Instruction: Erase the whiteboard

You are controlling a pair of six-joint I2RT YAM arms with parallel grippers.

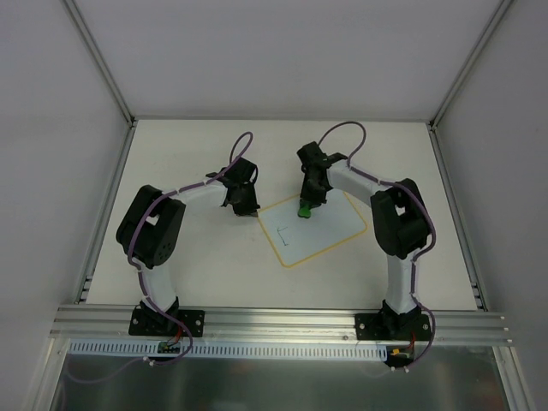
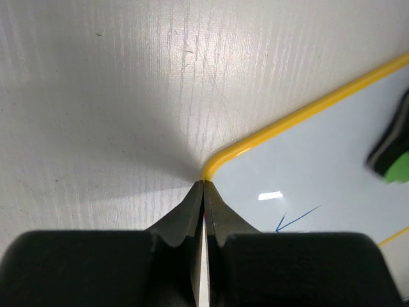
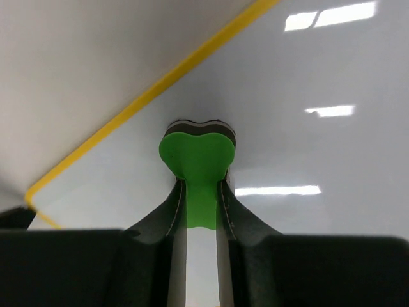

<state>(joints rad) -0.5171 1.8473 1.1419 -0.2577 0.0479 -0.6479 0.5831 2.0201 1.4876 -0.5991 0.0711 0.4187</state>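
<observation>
The whiteboard (image 1: pixel 321 229), white with a yellow border, lies tilted mid-table between the arms and carries a few thin line marks (image 1: pixel 285 233). My right gripper (image 1: pixel 305 205) is shut on a small green eraser (image 3: pixel 197 153) that presses down on the board's upper part (image 3: pixel 307 160). My left gripper (image 1: pixel 242 205) is shut with nothing in it, its tips at the board's left corner (image 2: pixel 214 165). In the left wrist view a blue line (image 2: pixel 297 217) shows on the board and the green eraser (image 2: pixel 397 160) is blurred at the right edge.
The white table (image 1: pixel 197 265) is boxed in by grey walls on three sides. An aluminium rail (image 1: pixel 274 324) runs along the near edge and carries both arm bases.
</observation>
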